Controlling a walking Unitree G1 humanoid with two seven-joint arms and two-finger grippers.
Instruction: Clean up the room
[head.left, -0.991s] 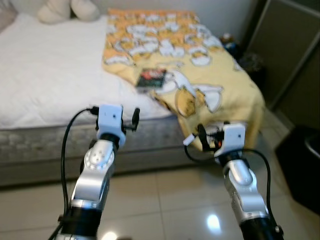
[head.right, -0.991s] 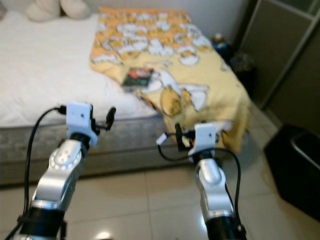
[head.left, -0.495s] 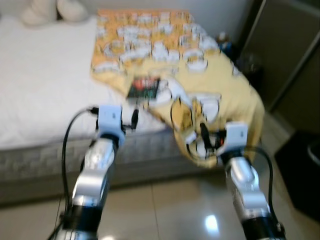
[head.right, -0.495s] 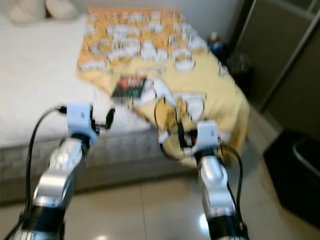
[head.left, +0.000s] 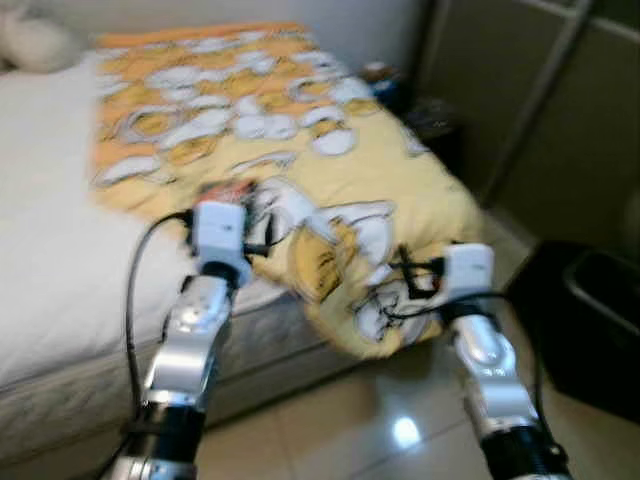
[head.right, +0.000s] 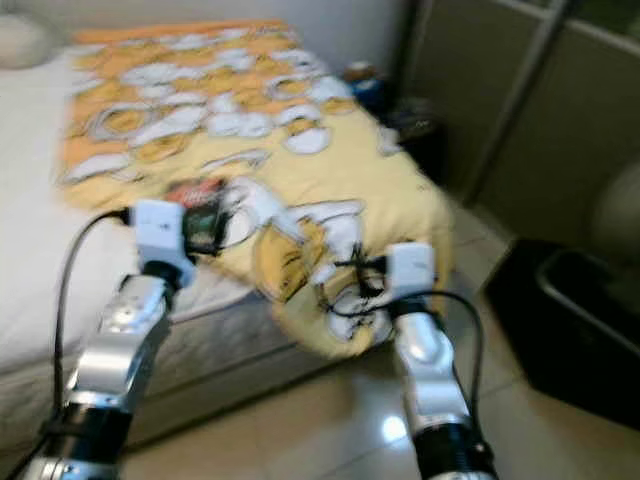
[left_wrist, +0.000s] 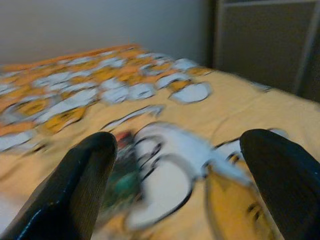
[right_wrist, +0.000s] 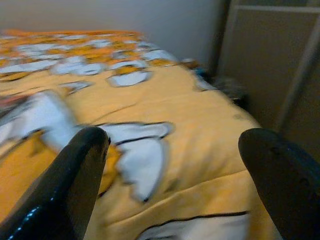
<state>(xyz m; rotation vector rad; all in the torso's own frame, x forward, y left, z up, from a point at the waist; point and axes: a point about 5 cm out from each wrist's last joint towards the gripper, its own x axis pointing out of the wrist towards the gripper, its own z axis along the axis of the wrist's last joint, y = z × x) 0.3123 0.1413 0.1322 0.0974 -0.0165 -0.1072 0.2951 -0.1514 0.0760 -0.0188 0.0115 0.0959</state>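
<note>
The small dark book-like item (head.left: 232, 192) lay flat on the yellow patterned blanket (head.left: 330, 160), close to the near edge of the bed (head.left: 60, 300), and this was the relation the coming reach seemed to depend on: it sat at about 12 o'clock from the left gripper (head.left: 262, 236), just beyond the fingertips, while from the right gripper (head.left: 408, 278) it lay off toward 10 o'clock and well apart. The left arm was therefore the nearer one. Blur hid the item's exact outline, so its long axis could not be told with confidence. In the left wrist view the two black fingers (left_wrist: 75, 185) stood spread wide with nothing between them, the item (left_wrist: 121, 175) showing just past one of them; the right gripper's fingers (right_wrist: 65, 185) were likewise parted and empty over the blanket's draped corner. The blanket hung over the mattress corner just below the right gripper's fingers. Open tile floor (head.left: 330, 430) lay below both arms, with a dark bin (head.left: 600, 330) at 3 o'clock, probably enough room to approach.
</note>
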